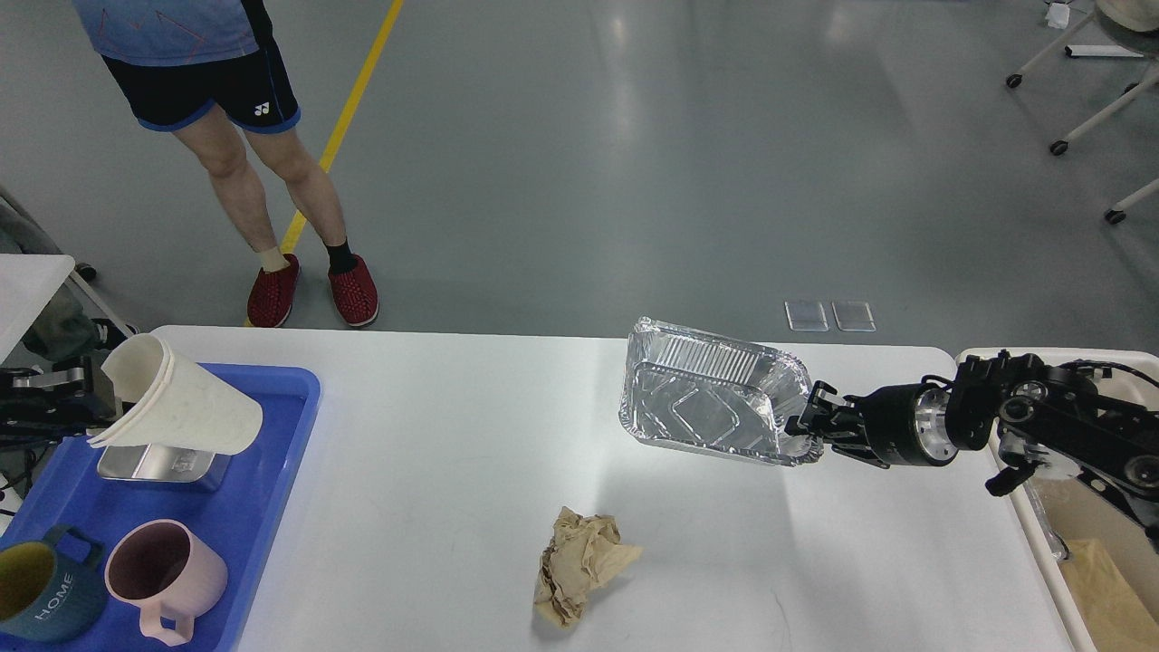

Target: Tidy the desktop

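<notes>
The white desktop [471, 435] fills the lower half of the head view. My right gripper [804, 424] is shut on the near-right rim of a silver foil tray [711, 394] and holds it tilted above the desktop's right side. My left gripper [95, 391] at the far left is shut on the rim of a white paper cup [177, 412], which lies on its side in the air over the blue plastic tray [272, 453]. A crumpled brown paper ball [578, 563] lies on the desktop near the front middle.
The blue tray holds a steel box [163, 462], a pink mug [163, 572] and a dark blue mug [41, 593]. A white bin [1050, 534] with brown paper stands at the right edge. A person [226, 136] stands beyond the far left corner.
</notes>
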